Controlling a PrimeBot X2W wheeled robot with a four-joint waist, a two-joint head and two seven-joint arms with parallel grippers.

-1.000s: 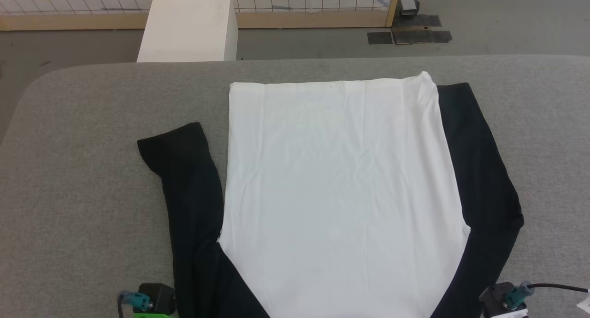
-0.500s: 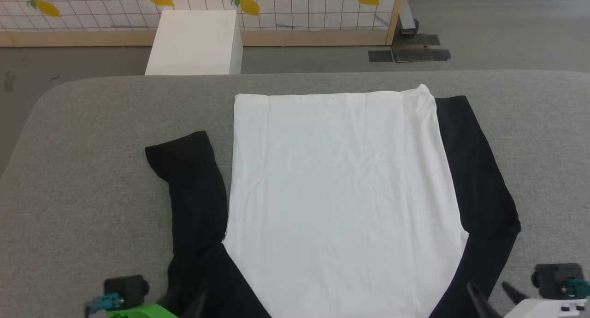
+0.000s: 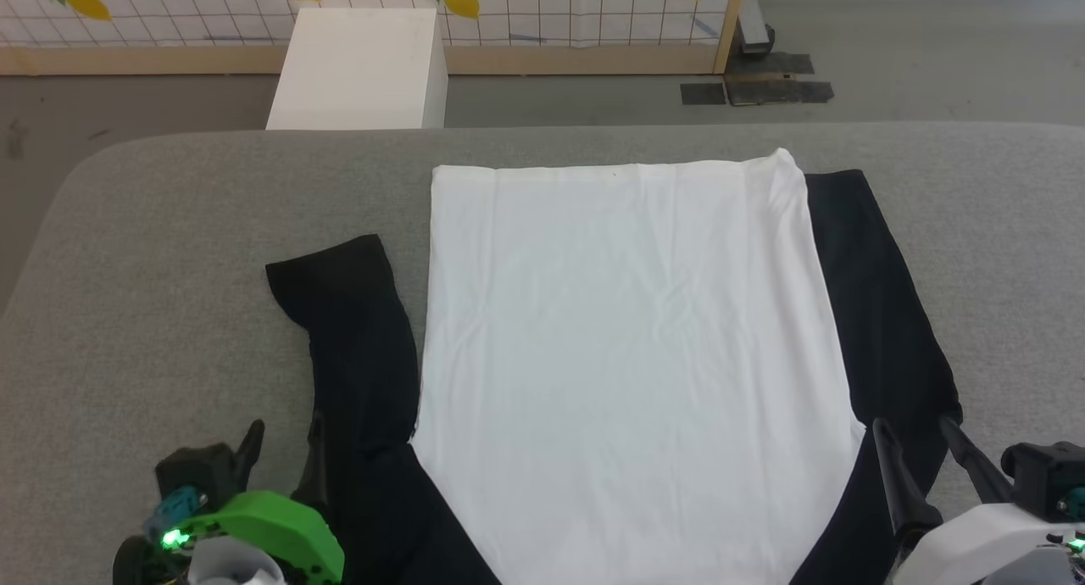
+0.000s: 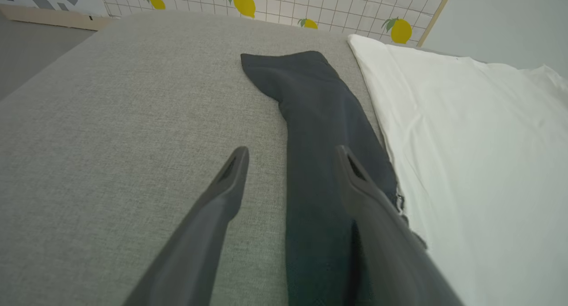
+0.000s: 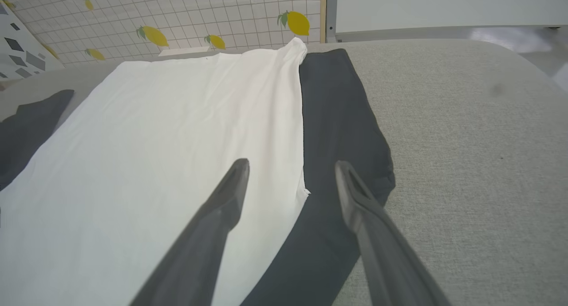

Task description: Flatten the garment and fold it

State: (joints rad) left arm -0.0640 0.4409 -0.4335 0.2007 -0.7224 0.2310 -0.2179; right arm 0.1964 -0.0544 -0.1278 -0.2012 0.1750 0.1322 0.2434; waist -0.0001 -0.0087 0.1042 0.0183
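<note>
Over the garment [image 3: 627, 356], left pincer [image 3: 286, 426] and right pincer [image 3: 911, 422], both agape.

Matt cloth lying on coarse grey weave.
The shirt [image 3: 627, 356] is showing as thin, soft, matt knit cloth, faintly creased, and the table [image 3: 169, 271] under it is looking like rough, felt-like woven fabric. The fingers [image 4: 217, 204] are reading as smooth matt dark plastic, and the left gripper [image 3: 286, 424] is wearing glossy green plastic. The box [image 3: 356, 68] is looking smooth and matt, the frame [image 3: 551, 59] like bare wood.
</note>
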